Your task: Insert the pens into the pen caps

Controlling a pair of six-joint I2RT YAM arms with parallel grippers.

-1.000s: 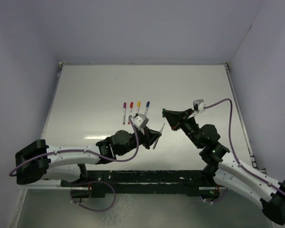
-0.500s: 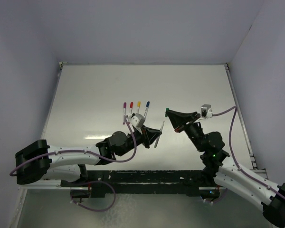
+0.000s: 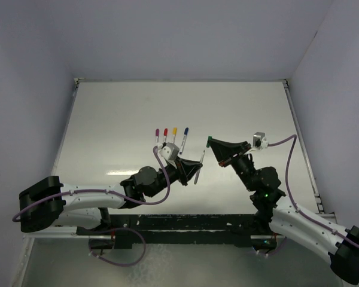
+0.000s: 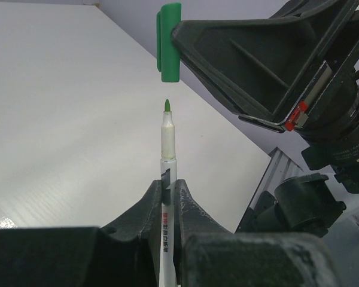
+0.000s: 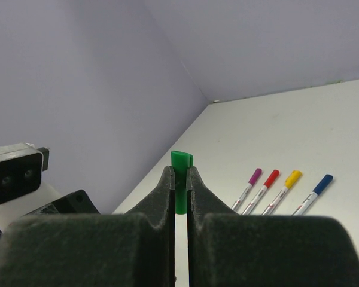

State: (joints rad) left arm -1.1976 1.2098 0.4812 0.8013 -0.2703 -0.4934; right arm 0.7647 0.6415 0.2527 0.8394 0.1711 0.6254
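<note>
The left pincer (image 4: 169, 186) is clamped on the barrel of a green-tipped pen (image 4: 167, 140), which sticks out beyond the fingers with its tip leading; just past that tip, across a small gap, sits the green cap (image 4: 169, 42), pinched in the closed right pincer (image 5: 179, 179) with its mouth turned toward the pen; seen from the left wrist, tip and mouth look nearly in line, so the step in hand seems to be the final push together; to do it well, I would keep the pen's axis straight through the cap's, advance slowly along that line only, and correct any sideways drift before the tip enters, since a skewed entry could bend the tip against the rim or twist the cap out of its narrow grip; a firm last press should seat it; as to pose, both arms reach from their bases at the near edge toward the middle of the surface (image 3: 119, 119), the left low and stretched rightward, the right bent at the elbow and angled leftward, their pincers meeting nose to nose in the air; farther back, four capped pens (image 3: 170, 137), purple, red, yellow and blue, lie side by side on the surface.
</note>
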